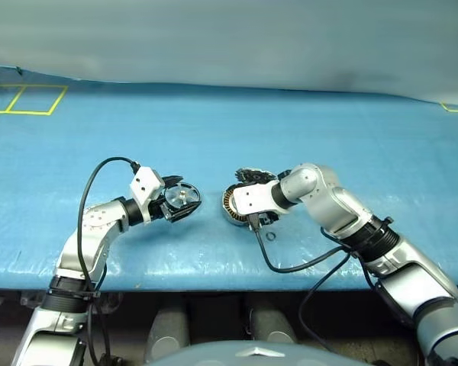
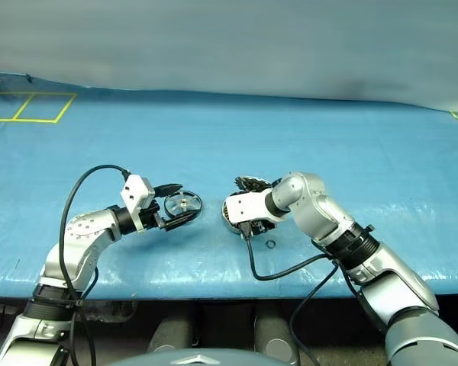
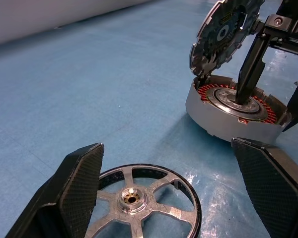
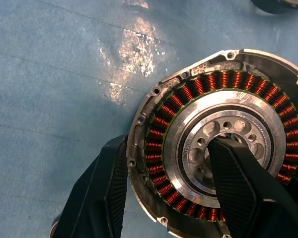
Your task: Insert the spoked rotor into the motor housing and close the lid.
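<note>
Black pads of the left gripper stand wide around the stiff, light-looking spoked rotor lying flat on the blue table, best pinched across its dark rim, while the right gripper straddles the motor housing wall, the wrist views clearly revealing copper windings and the lid propped upright.

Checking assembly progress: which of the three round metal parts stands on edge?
The lid, the slotted disc tilted up against the housing; the spoked rotor lies flat.
</note>
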You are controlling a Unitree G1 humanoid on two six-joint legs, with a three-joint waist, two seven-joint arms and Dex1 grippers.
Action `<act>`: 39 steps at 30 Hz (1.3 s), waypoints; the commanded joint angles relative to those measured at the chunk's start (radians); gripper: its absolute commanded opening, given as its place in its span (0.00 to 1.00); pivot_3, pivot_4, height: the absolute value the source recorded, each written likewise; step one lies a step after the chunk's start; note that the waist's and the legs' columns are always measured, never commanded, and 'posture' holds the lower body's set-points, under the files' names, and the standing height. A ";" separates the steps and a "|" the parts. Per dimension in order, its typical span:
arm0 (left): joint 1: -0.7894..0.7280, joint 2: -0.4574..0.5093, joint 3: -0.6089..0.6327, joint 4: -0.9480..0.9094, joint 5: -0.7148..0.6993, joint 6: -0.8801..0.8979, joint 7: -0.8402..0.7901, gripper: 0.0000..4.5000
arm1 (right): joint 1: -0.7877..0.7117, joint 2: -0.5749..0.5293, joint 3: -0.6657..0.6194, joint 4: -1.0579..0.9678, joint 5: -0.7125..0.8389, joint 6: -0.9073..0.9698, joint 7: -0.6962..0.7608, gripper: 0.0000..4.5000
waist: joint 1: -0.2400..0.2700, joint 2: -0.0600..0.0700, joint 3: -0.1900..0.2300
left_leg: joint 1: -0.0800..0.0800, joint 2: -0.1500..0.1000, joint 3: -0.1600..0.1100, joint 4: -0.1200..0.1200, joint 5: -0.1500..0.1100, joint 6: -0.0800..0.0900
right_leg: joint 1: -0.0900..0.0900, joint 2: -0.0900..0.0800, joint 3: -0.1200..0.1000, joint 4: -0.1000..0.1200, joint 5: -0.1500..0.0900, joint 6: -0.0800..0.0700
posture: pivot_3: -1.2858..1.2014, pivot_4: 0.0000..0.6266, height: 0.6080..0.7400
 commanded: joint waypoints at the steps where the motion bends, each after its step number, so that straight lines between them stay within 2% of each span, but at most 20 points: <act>1: 0.002 0.005 0.020 -0.053 -0.015 0.000 0.007 1.00 | -0.009 0.025 0.037 -0.042 -0.008 -0.043 0.024 0.48 | 0.000 0.000 0.000 | 0.000 0.000 0.000 0.000 0.000 0.000 | 0.000 0.000 0.000 0.000 0.000 0.000 | 0.52 0.24 1.00; 11: 0.001 -0.001 0.016 -0.049 -0.018 -0.002 0.017 1.00 | -0.019 0.074 0.073 -0.065 -0.035 -0.070 0.051 0.48 | 0.000 0.000 0.000 | 0.000 0.000 0.000 0.000 0.000 0.000 | 0.000 0.000 0.000 0.000 0.000 0.000 | 0.52 0.24 1.00; 17: 0.004 -0.009 0.011 -0.051 -0.020 -0.004 0.021 1.00 | -0.020 0.086 0.083 -0.006 -0.059 -0.095 0.047 0.48 | -0.001 0.000 0.000 | 0.001 0.000 0.000 0.000 0.000 0.000 | 0.000 0.000 0.000 0.000 0.000 -0.001 | 0.52 0.24 1.00; 19: 0.006 -0.009 0.012 -0.052 -0.020 -0.004 0.022 1.00 | -0.019 0.083 0.081 0.006 -0.067 -0.099 0.043 0.63 | -0.001 0.000 0.000 | 0.001 0.000 0.000 0.000 0.000 0.000 | 0.001 0.000 0.000 0.000 -0.001 -0.001 | 0.52 0.24 1.00; 23: 0.007 -0.009 0.013 -0.050 -0.021 -0.003 0.022 1.00 | -0.018 0.093 0.054 0.017 -0.071 -0.096 0.004 0.89 | 0.003 0.000 0.000 | 0.001 0.000 0.000 0.000 0.000 0.000 | 0.001 0.000 0.000 0.000 -0.001 -0.001 | 0.52 0.24 1.00; 39: -0.015 -0.015 -0.021 -0.027 -0.035 0.007 -0.036 1.00 | 0.061 0.029 -0.136 -0.260 0.102 0.088 -0.015 0.89 | 0.012 0.000 0.000 | -0.001 -0.001 -0.001 0.000 0.000 0.000 | 0.000 -0.001 -0.001 0.000 -0.001 -0.002 | 0.52 0.24 1.00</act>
